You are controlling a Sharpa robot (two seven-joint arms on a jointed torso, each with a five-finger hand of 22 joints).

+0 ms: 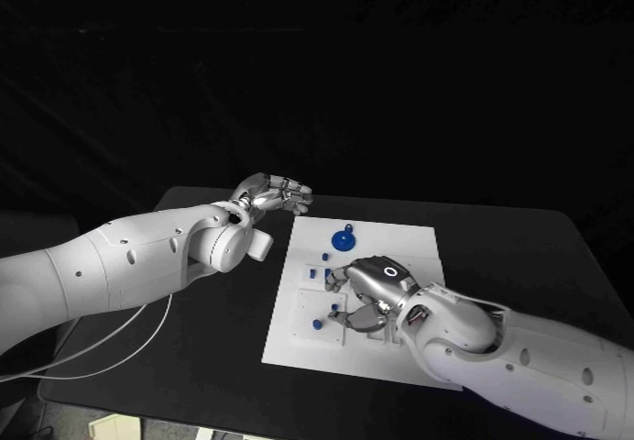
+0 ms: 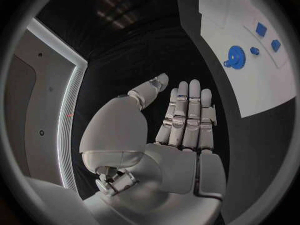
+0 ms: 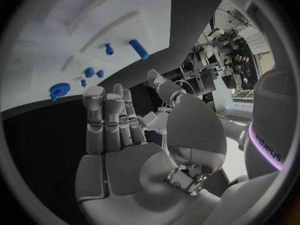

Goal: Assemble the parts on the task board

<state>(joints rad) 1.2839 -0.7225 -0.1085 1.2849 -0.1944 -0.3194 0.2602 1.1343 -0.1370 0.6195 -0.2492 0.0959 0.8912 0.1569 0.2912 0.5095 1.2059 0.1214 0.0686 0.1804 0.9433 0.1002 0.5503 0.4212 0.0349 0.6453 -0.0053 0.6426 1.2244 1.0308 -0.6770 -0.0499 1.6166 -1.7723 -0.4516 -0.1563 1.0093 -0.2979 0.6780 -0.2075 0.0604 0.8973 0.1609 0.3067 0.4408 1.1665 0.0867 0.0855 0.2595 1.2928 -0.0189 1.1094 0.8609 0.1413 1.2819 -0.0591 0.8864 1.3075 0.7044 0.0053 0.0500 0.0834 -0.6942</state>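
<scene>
Left hand [image 1: 274, 195]: silver, jointed metal, hovering over the black table [image 1: 198, 357] just past the board's far-left corner, fingers straight and side by side, thumb apart, nothing held. Task board [image 1: 397, 240]: flat matte white plate, mid-table. Round blue disc part [image 1: 344, 241] lying near the board's far edge. Right hand [image 1: 366, 291]: low over the board's middle among the small blue parts [image 1: 317, 323], palm empty, fingers partly curled. Short blue cylinder [image 3: 139, 49] made plain by the right wrist view; two flat blue squares [image 2: 261, 29] by the left wrist view.
</scene>
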